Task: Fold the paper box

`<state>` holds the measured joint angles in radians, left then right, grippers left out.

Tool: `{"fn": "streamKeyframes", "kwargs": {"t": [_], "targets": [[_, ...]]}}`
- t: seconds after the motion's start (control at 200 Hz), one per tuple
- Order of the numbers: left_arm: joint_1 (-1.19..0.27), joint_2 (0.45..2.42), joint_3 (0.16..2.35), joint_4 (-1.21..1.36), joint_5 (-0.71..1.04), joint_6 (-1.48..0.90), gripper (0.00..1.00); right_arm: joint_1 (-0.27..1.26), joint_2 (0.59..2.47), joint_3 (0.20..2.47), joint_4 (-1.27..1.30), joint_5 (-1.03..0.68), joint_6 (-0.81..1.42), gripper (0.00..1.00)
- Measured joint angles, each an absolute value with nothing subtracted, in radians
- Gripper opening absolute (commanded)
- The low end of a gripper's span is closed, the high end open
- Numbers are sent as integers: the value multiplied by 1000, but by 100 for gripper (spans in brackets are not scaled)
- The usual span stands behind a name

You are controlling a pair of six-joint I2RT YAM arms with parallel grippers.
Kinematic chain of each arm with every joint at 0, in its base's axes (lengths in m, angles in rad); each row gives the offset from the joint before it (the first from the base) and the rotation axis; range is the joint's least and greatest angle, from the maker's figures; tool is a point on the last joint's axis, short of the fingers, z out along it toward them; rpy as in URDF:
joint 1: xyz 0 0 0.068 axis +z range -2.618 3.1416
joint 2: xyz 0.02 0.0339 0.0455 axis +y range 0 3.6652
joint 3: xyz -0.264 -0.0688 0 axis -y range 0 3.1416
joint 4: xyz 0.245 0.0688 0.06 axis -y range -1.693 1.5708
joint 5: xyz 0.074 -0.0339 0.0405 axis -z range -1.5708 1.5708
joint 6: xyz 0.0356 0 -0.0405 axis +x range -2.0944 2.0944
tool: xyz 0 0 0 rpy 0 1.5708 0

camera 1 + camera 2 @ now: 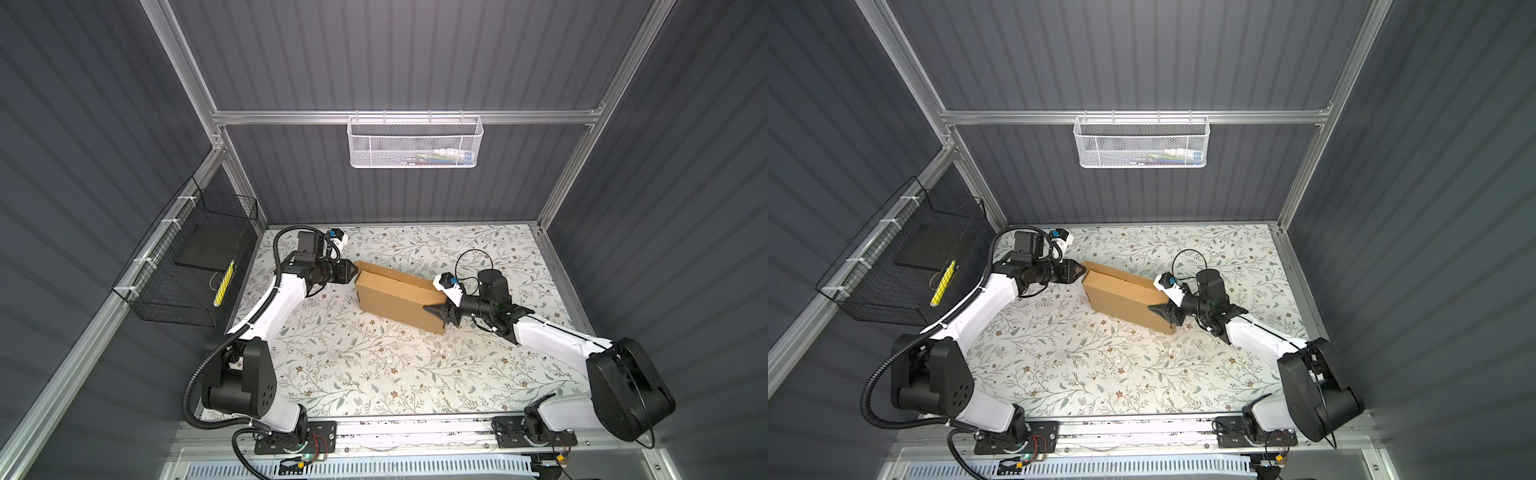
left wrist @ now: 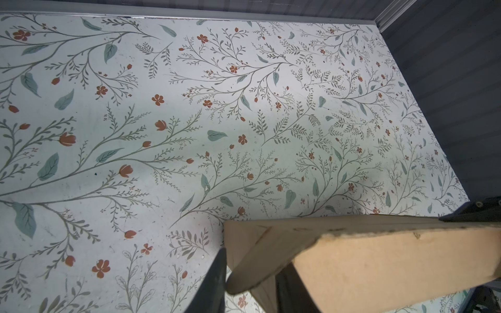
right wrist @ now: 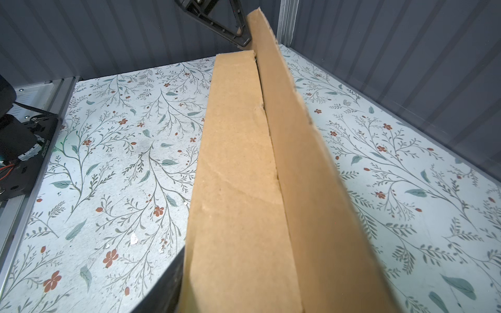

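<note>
The paper box [image 1: 399, 297] [image 1: 1125, 297] is a brown cardboard mailer standing on its long edge mid-table, its lid panel [image 3: 298, 162] a little ajar. At the box's far-left top corner is my left gripper [image 1: 353, 272] [image 1: 1080, 272]. In the left wrist view its two dark fingers [image 2: 217, 281] straddle a rounded cardboard flap [image 2: 260, 268], and the table fills most of the view. My right gripper [image 1: 435, 306] [image 1: 1158, 308] holds the box's right end. One finger [image 3: 168, 284] lies against the box's front face [image 3: 238, 189]; the other finger is hidden behind the cardboard.
The floral table [image 1: 374, 365] has small white scraps [image 1: 446, 351] in front of the box. A white mesh basket [image 1: 415, 143] hangs on the back wall. A black wire basket [image 1: 187, 266] hangs on the left wall. Grey walls close three sides.
</note>
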<state>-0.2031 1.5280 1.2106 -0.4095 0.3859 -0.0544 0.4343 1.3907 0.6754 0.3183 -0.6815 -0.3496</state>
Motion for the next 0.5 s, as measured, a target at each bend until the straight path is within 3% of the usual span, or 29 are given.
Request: {"fn": "streamKeyframes", "kwargs": {"t": [0.5], "targets": [[-204, 1528, 1216, -412, 427, -52, 14, 434, 1400, 686, 316, -674, -350, 53]]}}
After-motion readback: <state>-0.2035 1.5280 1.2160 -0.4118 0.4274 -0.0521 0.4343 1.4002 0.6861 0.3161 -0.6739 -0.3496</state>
